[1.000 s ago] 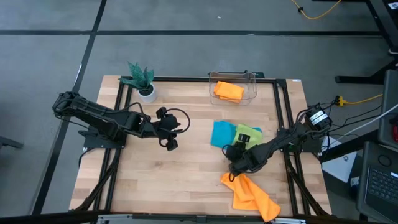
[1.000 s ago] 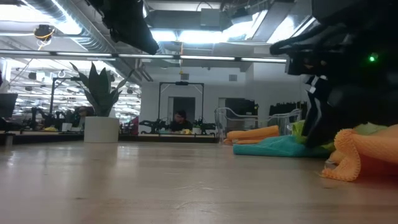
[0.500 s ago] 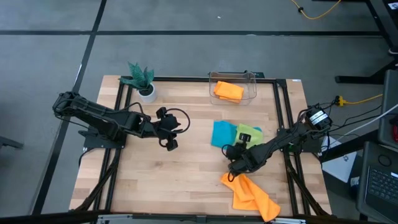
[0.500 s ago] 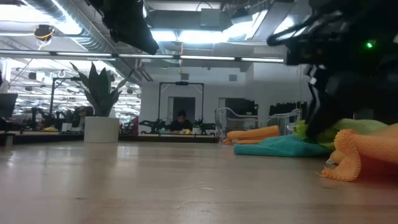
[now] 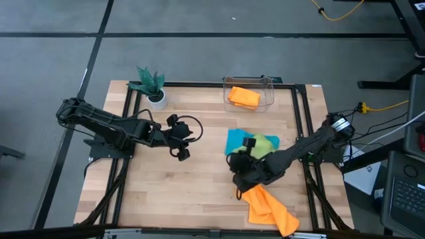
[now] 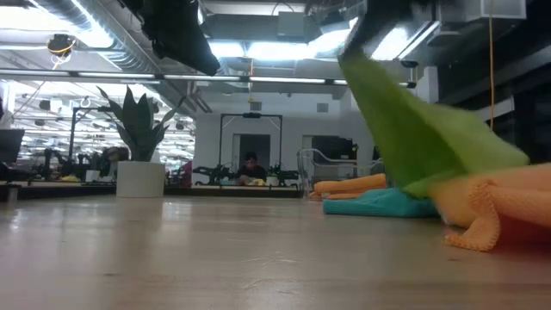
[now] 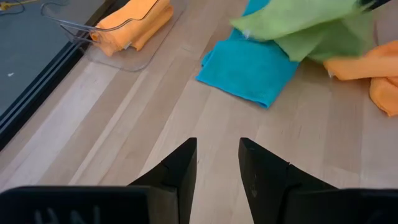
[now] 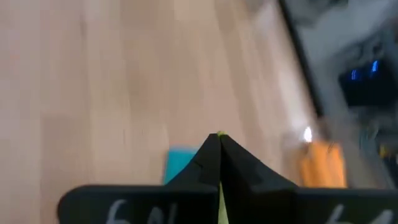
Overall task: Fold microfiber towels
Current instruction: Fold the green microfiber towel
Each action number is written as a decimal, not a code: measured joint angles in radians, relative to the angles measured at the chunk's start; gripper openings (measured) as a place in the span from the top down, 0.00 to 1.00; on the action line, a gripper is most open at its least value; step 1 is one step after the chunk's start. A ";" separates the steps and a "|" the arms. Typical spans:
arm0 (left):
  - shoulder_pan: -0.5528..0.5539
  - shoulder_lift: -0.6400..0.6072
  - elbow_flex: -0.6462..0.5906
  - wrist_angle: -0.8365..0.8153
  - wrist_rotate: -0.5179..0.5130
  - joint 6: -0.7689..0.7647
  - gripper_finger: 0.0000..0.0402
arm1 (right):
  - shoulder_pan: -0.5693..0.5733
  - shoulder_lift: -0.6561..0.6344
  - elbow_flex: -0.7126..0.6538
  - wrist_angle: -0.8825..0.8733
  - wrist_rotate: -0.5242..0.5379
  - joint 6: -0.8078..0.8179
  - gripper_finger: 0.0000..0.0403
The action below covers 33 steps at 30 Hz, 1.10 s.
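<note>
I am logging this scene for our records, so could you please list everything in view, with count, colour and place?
Lime green towel: one, lifted off the table by one edge, hanging above the teal-blue one.
Teal-blue towel: one, flat at mid-table.
Orange towel in the bin: one, folded.
Crumpled orange towel: one, at the table's near right edge.
Clear plastic bin: one, at the table's far edge.
Plant: one, green in a white pot, far left corner.
Table: one, light wood.
Person: one, far off in the room behind.
Left pincer: open, waiting over the table's left half.
Right pincer: shut on the lime green towel.
</note>
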 joint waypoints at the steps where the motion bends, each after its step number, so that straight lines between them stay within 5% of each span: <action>1: 0.000 0.000 0.000 0.000 0.000 0.000 0.72 | 0.003 0.000 0.040 -0.001 0.011 -0.045 0.99; 13: -0.001 0.000 0.000 0.006 0.075 0.109 0.72 | 0.049 0.000 0.425 0.007 0.023 -0.453 1.00; 21: -0.033 0.021 0.000 0.288 0.261 0.272 0.72 | 0.050 -0.001 0.418 0.011 0.014 -0.475 1.00; 33: -0.084 0.092 -0.001 0.607 0.298 0.439 0.64 | 0.034 0.001 0.403 -0.001 -0.080 -0.397 1.00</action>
